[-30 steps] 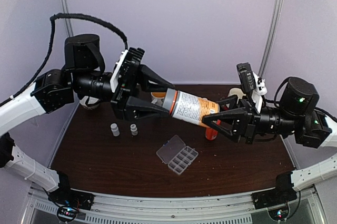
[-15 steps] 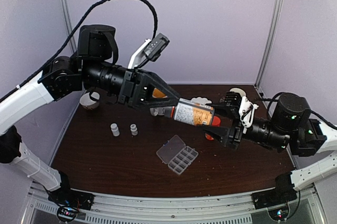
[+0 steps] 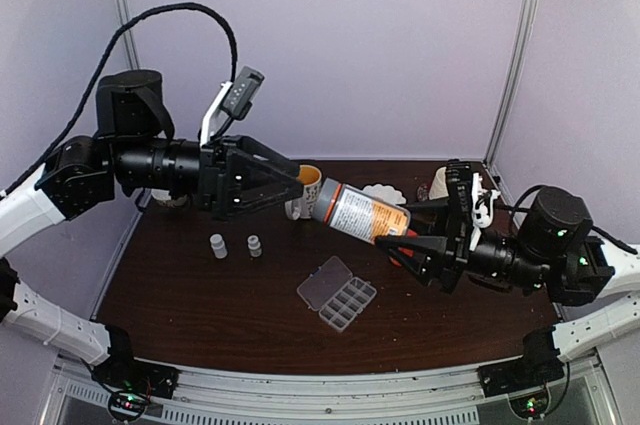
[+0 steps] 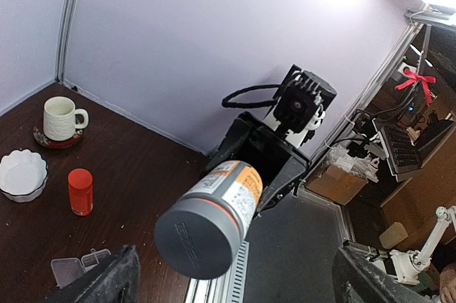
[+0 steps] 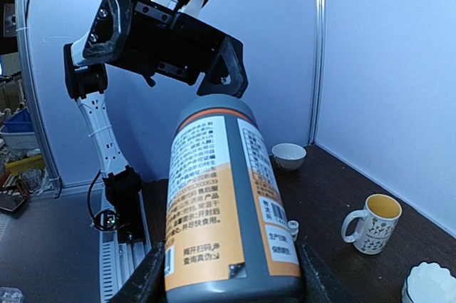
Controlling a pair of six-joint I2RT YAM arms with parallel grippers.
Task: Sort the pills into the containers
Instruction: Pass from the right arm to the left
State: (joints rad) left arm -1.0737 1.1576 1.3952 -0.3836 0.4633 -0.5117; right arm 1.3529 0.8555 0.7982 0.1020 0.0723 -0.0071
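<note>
A dark brown table (image 3: 200, 285) stands inside pale lilac walls. The right gripper (image 3: 412, 233) clamps the base of an orange pill bottle (image 3: 358, 213), tilted in mid-air. The left gripper (image 3: 298, 186) gapes wide just beside the bottle's grey cap (image 4: 199, 235), holding nothing. The clear pill box (image 3: 338, 293) lies on the table below both grippers, lid folded open. Pills are too small to make out. The left wrist view shows a small red bottle (image 4: 80, 191), mostly hidden from overhead.

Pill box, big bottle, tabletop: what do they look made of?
pill box: clear hard plastic, with see-through lid and walls.
bottle: probably plastic, matte grey cap and body, printed orange-and-white paper or film label.
tabletop: dark brown wood-look surface, slight sheen; solid wood or laminate, cannot tell.
</note>
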